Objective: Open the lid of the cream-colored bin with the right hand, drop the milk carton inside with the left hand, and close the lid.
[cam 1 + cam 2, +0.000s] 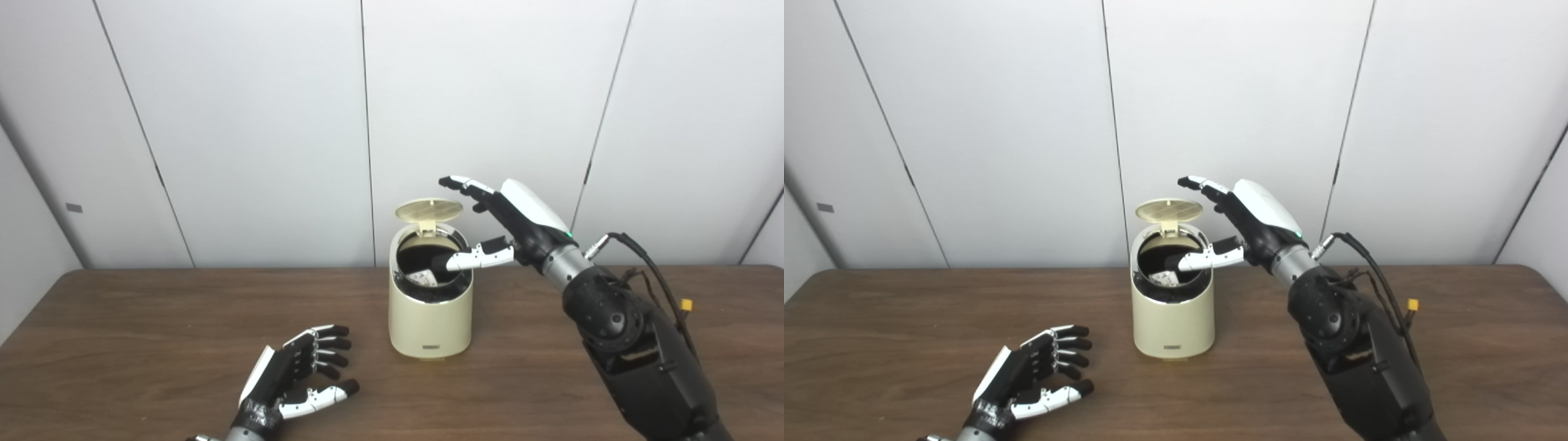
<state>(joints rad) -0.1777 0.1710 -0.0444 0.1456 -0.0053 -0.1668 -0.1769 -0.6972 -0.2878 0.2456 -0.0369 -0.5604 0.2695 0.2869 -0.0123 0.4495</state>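
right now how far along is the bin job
Done: the bin lid stands open, and a white printed item, likely the milk carton, lies inside. The left robot hand is open and empty near the table. In hand: the right robot hand hovers open beside the lid, its thumb over the opening. Left: closing the lid.

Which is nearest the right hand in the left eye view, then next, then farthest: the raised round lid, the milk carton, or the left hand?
1. Raised round lid, just left of the right hand.
2. Milk carton, down inside the cream-colored bin.
3. Left hand, low at front left.
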